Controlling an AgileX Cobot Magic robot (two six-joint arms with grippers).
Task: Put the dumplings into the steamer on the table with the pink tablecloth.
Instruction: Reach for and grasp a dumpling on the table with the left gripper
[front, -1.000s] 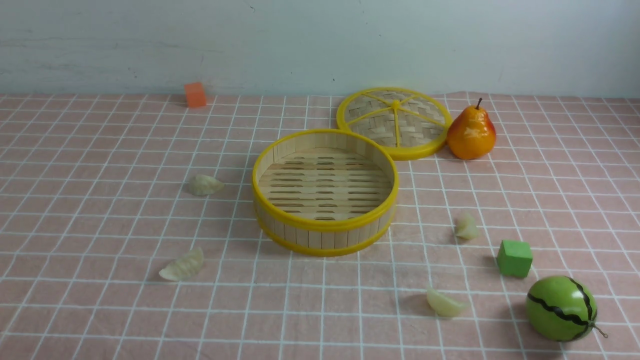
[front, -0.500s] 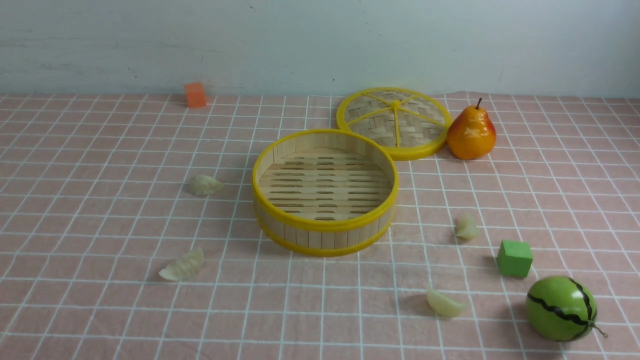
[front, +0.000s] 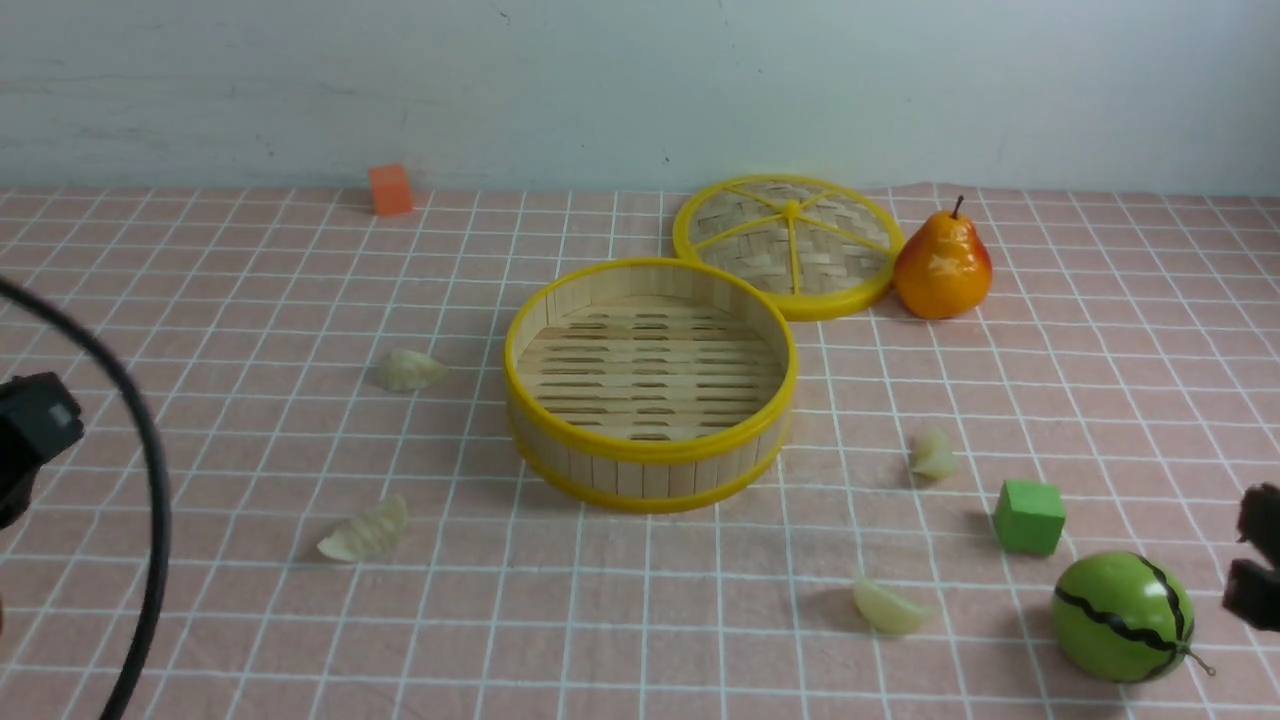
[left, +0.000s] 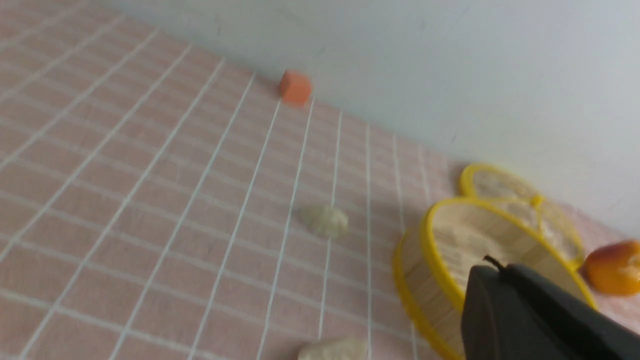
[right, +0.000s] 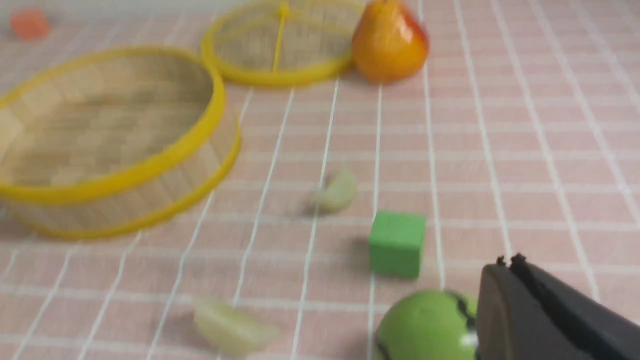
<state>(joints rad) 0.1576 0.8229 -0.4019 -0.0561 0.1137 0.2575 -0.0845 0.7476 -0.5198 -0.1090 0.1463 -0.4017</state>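
Four dumplings (front: 410, 370) lie loose on worktop (front: 200, 300): two left of empty central steamer (front: 650, 450), two right. Left tool (front: 30, 430) and right tool (front: 1258, 560) at near edges; both are clenched. Risk: your right tool knocks melon (front: 1122, 617), which rolls into near-right dumpling.

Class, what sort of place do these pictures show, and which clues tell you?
Most likely a staged robot practice tabletop, not a real kitchen: salmon-pink grid tablecloth, glossy toy orange pear, striped green toy watermelon, empty round bamboo steamer.
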